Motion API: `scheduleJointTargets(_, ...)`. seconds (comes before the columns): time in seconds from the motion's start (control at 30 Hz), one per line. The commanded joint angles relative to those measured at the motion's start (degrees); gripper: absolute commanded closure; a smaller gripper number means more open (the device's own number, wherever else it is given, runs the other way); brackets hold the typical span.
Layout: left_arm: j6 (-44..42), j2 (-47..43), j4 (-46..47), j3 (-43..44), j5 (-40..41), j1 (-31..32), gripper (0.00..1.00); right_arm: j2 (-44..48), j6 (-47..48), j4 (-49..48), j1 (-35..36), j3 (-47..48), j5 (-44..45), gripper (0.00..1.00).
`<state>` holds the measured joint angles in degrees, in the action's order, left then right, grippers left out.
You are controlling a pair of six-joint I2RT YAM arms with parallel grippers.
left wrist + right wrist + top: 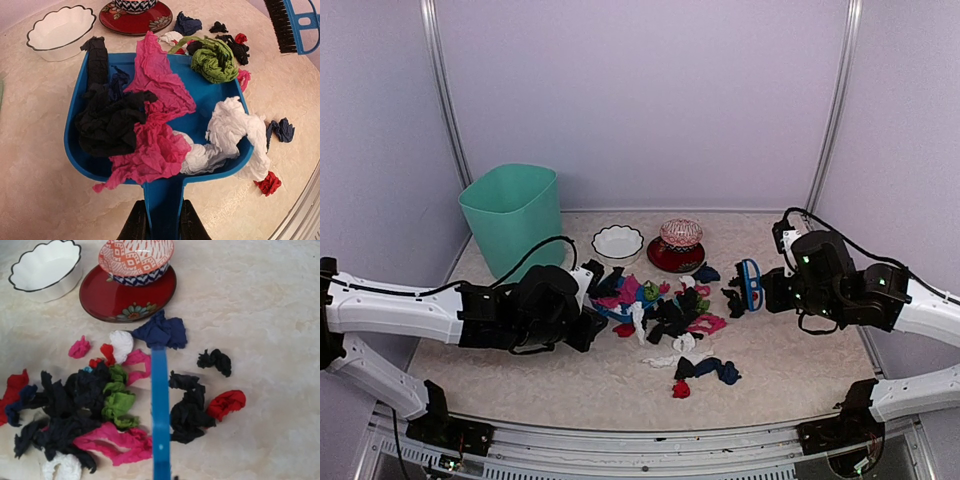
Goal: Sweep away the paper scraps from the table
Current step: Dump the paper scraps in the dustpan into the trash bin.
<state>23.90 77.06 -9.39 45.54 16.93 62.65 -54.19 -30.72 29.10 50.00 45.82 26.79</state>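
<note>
Left end effector (161,222), bottom of its wrist frame, is clenched on the handle of a blue plastic dustpan (200,100) heaped with crumpled paper scraps (150,140), black, pink, white. More scraps sit mid-frame on the beige marbled tabletop (800,350). Right end effector (772,292), centre right, grips a small blue hand brush (751,284) beside them.

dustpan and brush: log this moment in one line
left gripper: shut on dustpan handle | right gripper: shut on brush | dustpan: partly filled with paper scraps | table: more lie loose
</note>
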Motion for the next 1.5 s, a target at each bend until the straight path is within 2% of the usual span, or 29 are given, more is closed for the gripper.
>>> scheduleJointTargets(0.0,-0.86,-2.15,-3.40,2.78,-0.09,-1.48,1.00,0.49,0.28,-1.44,-0.87,-0.51,-0.40,1.00)
scheduleJointTargets(0.8,-1.32,-4.57,-9.20,7.32,-2.41,-7.90,1.00,-1.08,0.68,-2.69,-1.64,-0.82,-2.11,1.00)
scheduleJointTargets(1.47,-6.23,-3.49,-18.90,24.26,-2.60,-16.33,1.00,-2.32,1.74,-4.20,-2.19,-0.83,-2.67,1.00)
